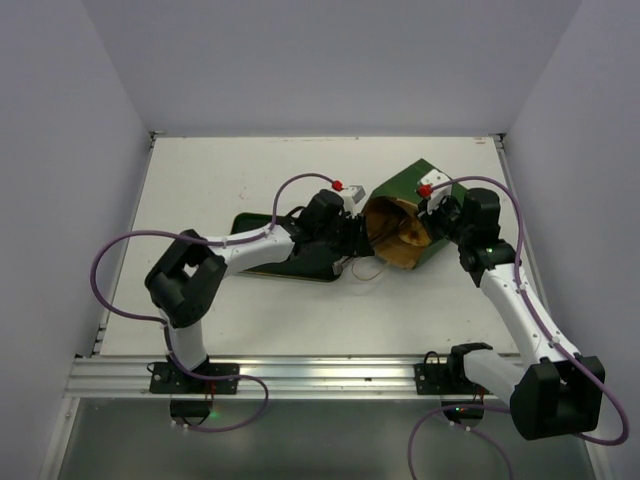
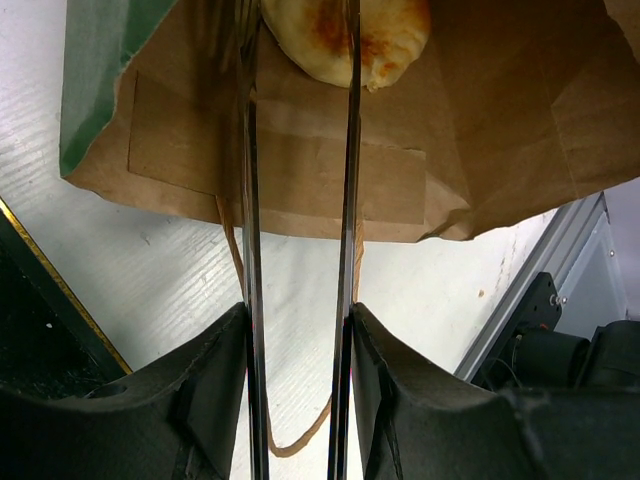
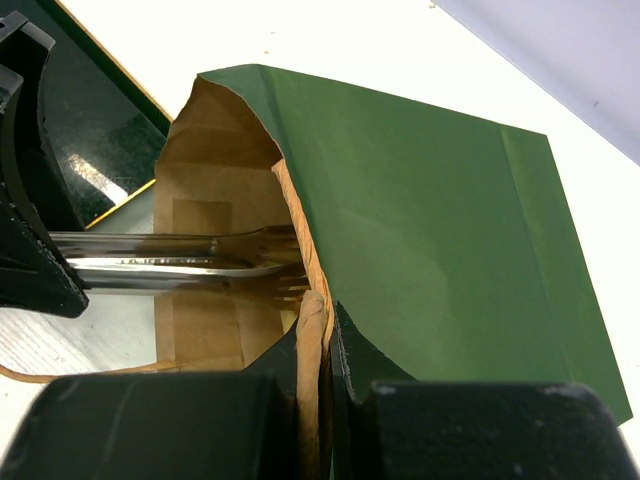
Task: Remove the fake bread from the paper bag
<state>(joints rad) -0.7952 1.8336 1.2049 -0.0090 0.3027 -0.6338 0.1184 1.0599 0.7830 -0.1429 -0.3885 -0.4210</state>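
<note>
Nearest, the left gripper (image 2: 298,330) holds the metal tongs (image 2: 350,200), whose blades run straight ahead to a bun of fake bread (image 2: 345,35) inside the paper bag (image 2: 480,130), lying toward the far right corner of the table (image 1: 200,180); the right gripper (image 3: 320,345) pinches its rim.

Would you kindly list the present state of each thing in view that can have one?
paper bag: on its side, mouth open, rim pinched.
bun: inside the bag, at the tongs' tips; whether it is gripped cannot be told.
tongs: held, tips inside the bag.
left gripper: part open, the tongs between its fingers.
right gripper: shut on the bag's rim.
tray: flat on the table, beside the bag.
</note>
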